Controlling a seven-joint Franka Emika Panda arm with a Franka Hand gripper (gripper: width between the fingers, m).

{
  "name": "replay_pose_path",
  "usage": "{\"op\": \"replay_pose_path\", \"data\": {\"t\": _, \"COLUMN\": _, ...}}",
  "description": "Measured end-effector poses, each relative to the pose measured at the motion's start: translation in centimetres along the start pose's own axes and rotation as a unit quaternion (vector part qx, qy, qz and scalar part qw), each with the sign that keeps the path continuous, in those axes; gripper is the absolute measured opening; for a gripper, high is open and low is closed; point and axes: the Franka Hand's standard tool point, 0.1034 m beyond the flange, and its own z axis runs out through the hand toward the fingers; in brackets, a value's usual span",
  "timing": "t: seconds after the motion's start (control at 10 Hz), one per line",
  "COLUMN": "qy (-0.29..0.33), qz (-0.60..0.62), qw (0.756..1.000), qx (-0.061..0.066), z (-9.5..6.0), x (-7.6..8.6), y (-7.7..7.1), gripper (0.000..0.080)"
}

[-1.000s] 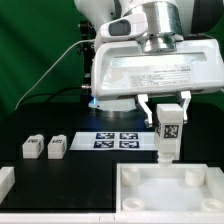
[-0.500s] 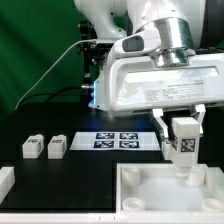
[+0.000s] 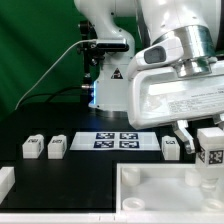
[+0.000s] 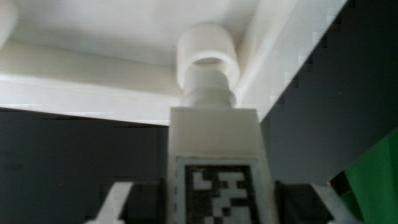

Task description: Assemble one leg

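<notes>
Currently end effector (image 3: pixel 206 138) pinches the leg (image 3: pixel 211 152) upright, white panel (image 3: pixel 150 190) corner beneath it; insertion step, I judge. Next: centre on that corner, lower straight.

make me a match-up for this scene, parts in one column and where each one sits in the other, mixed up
Things:
1. rightmost leg
2. two leftmost legs
3. marker board
4. big white panel

Places:
a. flat on the table, mid picture
b. held in the gripper, off the table
c. front of the exterior view, nearest the camera
d. side by side on the table

Pairs: 1-b, 2-d, 3-a, 4-c
</notes>
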Motion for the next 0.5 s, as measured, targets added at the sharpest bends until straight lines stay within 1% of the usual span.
{"op": "replay_pose_path", "data": {"t": 0.1, "qy": 0.0, "qz": 0.001, "qw": 1.0, "qx": 0.002, "z": 0.3, "x": 0.1, "y": -0.2, "gripper": 0.0292}}
{"op": "replay_pose_path", "data": {"t": 0.3, "qy": 0.002, "qz": 0.005, "qw": 1.0, "qx": 0.002, "z": 0.9, "x": 0.5, "y": 0.0, "gripper": 0.0292}}
{"op": "replay_pose_path", "data": {"t": 0.5, "qy": 0.0, "qz": 0.007, "qw": 1.0, "qx": 0.002, "z": 1.5, "x": 0.3, "y": 0.3, "gripper": 0.0292}}
